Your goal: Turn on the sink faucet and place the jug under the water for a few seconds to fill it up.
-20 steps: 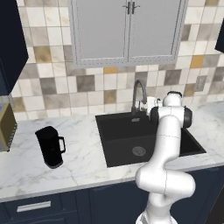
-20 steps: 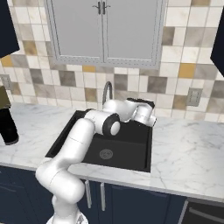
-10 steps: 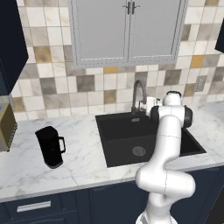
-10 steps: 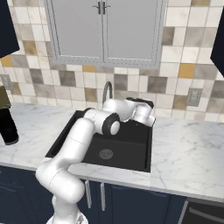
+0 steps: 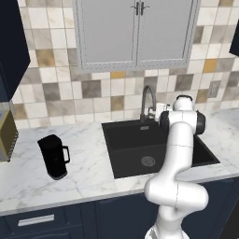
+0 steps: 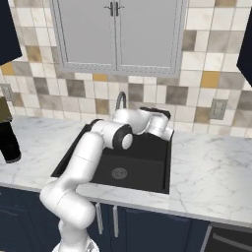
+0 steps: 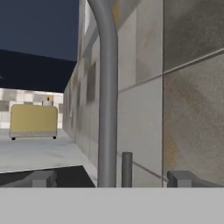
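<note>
The grey gooseneck sink faucet [image 5: 148, 100] rises behind the black sink [image 5: 135, 149]. My gripper [image 7: 113, 179] is open right at the faucet's base, also seen from the left base [image 5: 157, 112]. In the hand view the faucet's stem [image 7: 107, 96] and a small grey lever [image 7: 127, 168] stand between my two wide-apart fingertips [image 7: 43, 178]. The matte black jug [image 5: 53, 156] stands upright on the white marble counter left of the sink, far from the gripper. It sits at the left edge of the right base view [image 6: 7, 140]. No water is in view.
A yellowish appliance [image 7: 33, 120] stands at the counter's far left [image 5: 7, 135]. The tiled wall [image 7: 192, 87] is close behind the faucet. Grey cabinet doors [image 5: 135, 32] hang above. The sink has a round metal drain [image 5: 148, 161].
</note>
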Motion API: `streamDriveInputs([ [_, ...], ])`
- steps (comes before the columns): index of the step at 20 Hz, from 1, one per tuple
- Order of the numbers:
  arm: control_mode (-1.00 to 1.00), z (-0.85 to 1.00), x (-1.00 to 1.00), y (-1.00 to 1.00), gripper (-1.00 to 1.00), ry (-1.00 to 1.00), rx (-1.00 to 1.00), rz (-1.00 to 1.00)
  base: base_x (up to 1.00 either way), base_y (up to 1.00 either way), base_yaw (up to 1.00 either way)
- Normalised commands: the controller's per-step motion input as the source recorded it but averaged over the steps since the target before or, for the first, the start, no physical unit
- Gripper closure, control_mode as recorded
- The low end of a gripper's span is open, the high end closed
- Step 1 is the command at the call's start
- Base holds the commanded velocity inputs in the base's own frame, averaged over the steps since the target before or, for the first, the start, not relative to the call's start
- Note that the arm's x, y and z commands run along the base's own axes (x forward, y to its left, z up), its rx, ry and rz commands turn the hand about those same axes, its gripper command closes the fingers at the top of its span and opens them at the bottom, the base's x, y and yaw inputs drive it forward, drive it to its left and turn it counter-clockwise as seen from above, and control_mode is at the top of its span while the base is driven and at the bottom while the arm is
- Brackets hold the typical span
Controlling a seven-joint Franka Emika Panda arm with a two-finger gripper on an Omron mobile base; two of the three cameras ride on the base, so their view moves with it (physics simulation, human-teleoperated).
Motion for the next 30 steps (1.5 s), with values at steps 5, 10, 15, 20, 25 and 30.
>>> streamDriveInputs([
  [5, -1.00, -0.12, 0.20, 0.07, -1.00, 0.14, 0.00, 0.00, 0.00, 0.00, 0.00],
  [10, -1.00, -0.15, 0.17, 0.03, -1.00, 0.11, 0.00, 0.00, 0.00, 0.00, 0.00],
  [15, -1.00, -0.25, 0.11, 0.01, -1.00, 0.07, 0.00, 0.00, 0.00, 0.00, 0.00],
  [20, -1.00, -0.36, 0.02, 0.01, -1.00, 0.02, 0.00, 0.01, 0.00, 0.00, 0.00],
  [25, -1.00, -0.40, 0.03, 0.02, -1.00, 0.00, 0.00, 0.01, 0.00, 0.00, 0.00],
  [30, -1.00, -0.23, 0.16, 0.00, -1.00, 0.00, 0.00, 0.00, 0.00, 0.00, 0.00],
])
